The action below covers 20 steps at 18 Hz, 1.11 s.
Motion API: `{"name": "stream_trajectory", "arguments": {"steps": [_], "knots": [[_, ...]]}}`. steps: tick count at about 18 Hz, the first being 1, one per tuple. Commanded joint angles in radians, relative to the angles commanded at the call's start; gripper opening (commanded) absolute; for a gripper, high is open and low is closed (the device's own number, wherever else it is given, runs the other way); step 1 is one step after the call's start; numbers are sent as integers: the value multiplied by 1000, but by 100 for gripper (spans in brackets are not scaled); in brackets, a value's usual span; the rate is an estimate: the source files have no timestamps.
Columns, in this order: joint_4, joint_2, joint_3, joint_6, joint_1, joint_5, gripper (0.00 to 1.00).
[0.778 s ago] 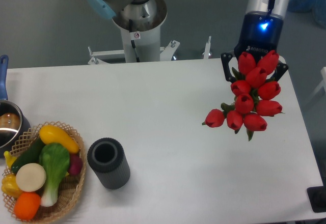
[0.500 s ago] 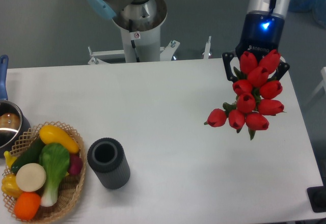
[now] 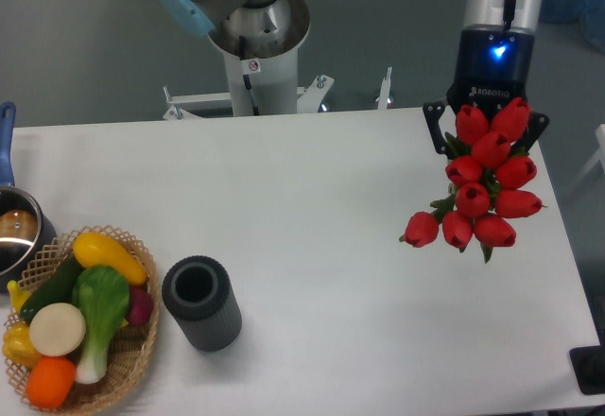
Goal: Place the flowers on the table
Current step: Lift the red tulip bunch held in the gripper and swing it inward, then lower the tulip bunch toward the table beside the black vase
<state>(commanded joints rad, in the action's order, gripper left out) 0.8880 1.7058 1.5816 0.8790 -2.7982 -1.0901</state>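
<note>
My claw (image 3: 486, 125) is clamped on the flowers (image 3: 482, 182), buds hanging below it. They've drifted right since a moment ago, so I'm carrying them over the table (image 3: 312, 208), not yet laid down.

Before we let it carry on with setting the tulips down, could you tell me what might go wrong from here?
1. The flowers hang from the tool near the right edge of the table; released here, they might roll or slide off that side.
2. The buds hide the fingers, so the grip cannot be checked; the bunch could slip early.
3. The buds point downward, so lowering straight down may crush them against the tabletop.
</note>
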Motion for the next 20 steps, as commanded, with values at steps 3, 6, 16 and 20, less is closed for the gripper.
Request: {"name": "stream_trajectory", "arguments": {"steps": [3,6,16,20], "knots": [[25,11,6,2,63,-172,31],[29,50,23,2,139,-353,31],[118,198,34,-2,279,-537,31],[146,244,37,0,299,-533,31]]}}
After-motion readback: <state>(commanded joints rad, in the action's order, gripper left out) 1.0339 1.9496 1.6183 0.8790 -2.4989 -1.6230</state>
